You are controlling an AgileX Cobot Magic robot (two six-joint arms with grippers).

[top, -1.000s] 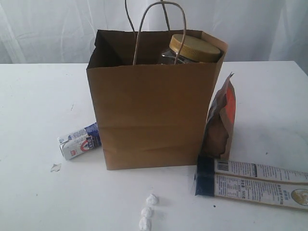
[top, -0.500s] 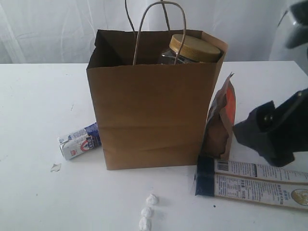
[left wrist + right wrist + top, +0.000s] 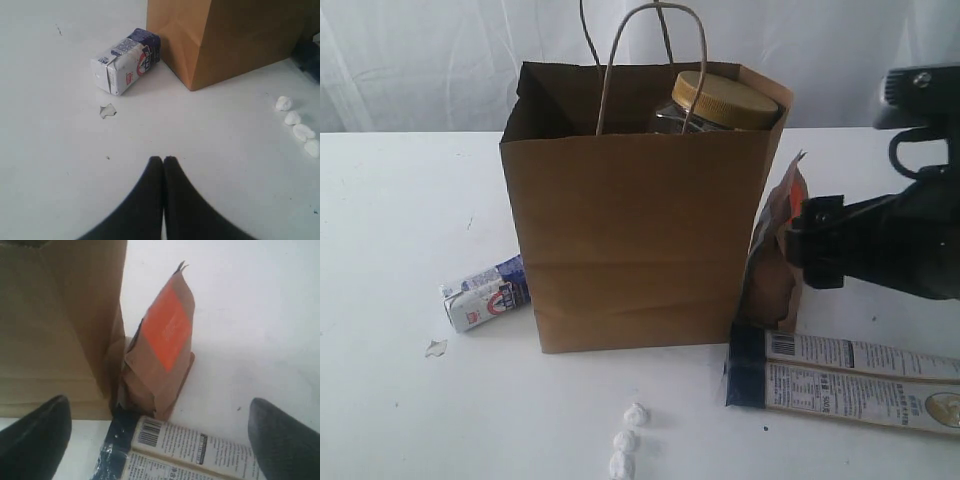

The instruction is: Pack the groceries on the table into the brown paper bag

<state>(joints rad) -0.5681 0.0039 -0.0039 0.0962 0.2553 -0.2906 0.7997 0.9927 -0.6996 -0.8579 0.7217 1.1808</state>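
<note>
The pouch (image 3: 770, 280), crinkled brown paper with an orange panel and a crimped top, stands upright at the bag's (image 3: 630, 240) 3 o'clock, perhaps leaning on its kraft wall. The right fingers (image 3: 37, 435) are spread wide either side of it, gripping nothing. A gold-lidded clear jar (image 3: 720, 100) sits inside the bag. The flat packet (image 3: 850, 385) lies at 5 o'clock, its long axis running 9-to-3. The boxy carton (image 3: 485, 293) lies at 8 o'clock. The left fingers (image 3: 155, 185) are pressed together, empty, over the white surface (image 3: 60, 150).

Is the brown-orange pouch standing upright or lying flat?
Upright: the brown-orange pouch stands on its base on the table, right beside the brown paper bag, crimped top pointing up.
</note>
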